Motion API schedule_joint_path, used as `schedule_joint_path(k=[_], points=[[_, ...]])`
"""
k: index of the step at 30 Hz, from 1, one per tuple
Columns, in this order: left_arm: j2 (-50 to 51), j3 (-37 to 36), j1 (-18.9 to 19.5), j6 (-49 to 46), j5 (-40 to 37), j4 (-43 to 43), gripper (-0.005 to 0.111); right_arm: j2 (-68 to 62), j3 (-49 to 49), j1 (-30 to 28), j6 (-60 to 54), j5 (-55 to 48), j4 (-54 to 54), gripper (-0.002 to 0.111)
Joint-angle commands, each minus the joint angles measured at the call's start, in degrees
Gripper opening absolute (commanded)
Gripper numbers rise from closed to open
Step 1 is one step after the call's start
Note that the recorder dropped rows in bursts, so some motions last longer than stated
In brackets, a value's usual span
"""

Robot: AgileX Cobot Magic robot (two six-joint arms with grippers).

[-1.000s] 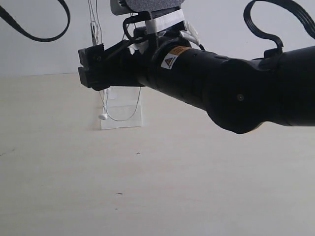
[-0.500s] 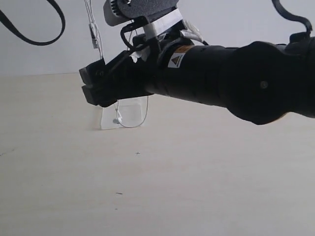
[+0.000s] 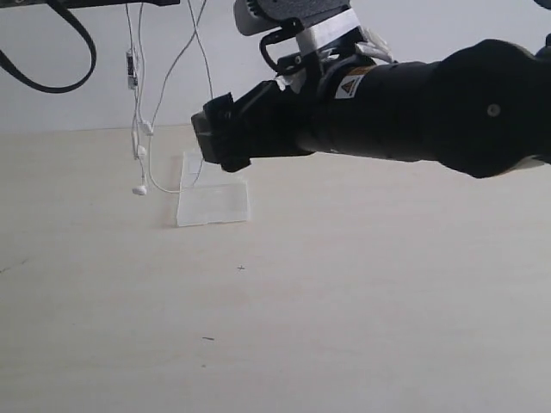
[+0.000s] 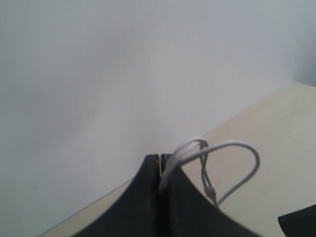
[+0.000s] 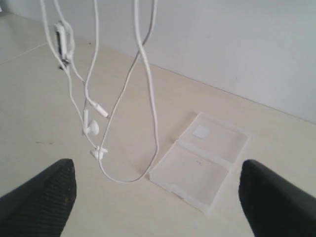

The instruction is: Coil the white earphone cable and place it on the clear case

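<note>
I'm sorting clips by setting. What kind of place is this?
Probably a robotics lab test bench: a bare pale tabletop against a plain white wall, a black robot arm, and only a white earphone cable and a clear case as props.

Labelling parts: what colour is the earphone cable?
The earphone cable is white; right wrist view shows best.

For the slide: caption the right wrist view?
Open right gripper faces the white earphone cable hanging beside the opened clear case.

The exterior view sits low over the worktop (image 3: 344, 327), facing the wall (image 3: 413, 21), with the right arm (image 3: 413, 112) close to the lens. The left wrist view faces the wall too. The right wrist view looks down from near; it shares the clear case (image 5: 192, 173) and the white earphone cable (image 5: 63, 39) with the exterior view.
</note>
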State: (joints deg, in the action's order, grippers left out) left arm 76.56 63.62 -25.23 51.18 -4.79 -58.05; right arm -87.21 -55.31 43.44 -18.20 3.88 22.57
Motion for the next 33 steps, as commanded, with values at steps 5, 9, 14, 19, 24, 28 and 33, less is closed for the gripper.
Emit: schedule_joint_path(k=[5, 9, 14, 19, 24, 28, 33], points=[[-0.7, -0.3, 0.2, -2.5, 1.3, 0.0, 0.0, 0.8, -0.4, -0.9, -4.8, -7.4, -2.3, 0.084], [-0.8, -0.9, 2.0, -3.4, 1.9, 0.2, 0.0, 2.6, -0.4, -0.9, -4.8, -10.8, -4.1, 0.084], [-0.6, -3.5, 6.5, 4.7, 9.5, 0.3, 0.0, 6.2, -0.4, -0.9, -4.8, -15.8, -6.5, 0.084], [0.9, -5.0, 10.9, 6.4, 22.1, -1.2, 0.0, 9.3, -0.4, -0.9, -4.8, -17.4, -8.6, 0.084], [2.3, -5.0, 14.5, 18.9, 33.1, -17.2, 0.0, 9.8, -0.4, -0.9, -4.8, -18.5, -8.8, 0.084], [3.7, -5.0, 18.9, 26.9, 44.0, -23.1, 0.0, 9.8, -0.4, -0.8, -4.8, -20.1, -8.8, 0.084], [4.2, -4.6, 25.2, 27.0, 53.4, -28.1, 0.0, 9.8, -0.4, -0.8, -4.8, -21.6, -7.1, 0.084]])
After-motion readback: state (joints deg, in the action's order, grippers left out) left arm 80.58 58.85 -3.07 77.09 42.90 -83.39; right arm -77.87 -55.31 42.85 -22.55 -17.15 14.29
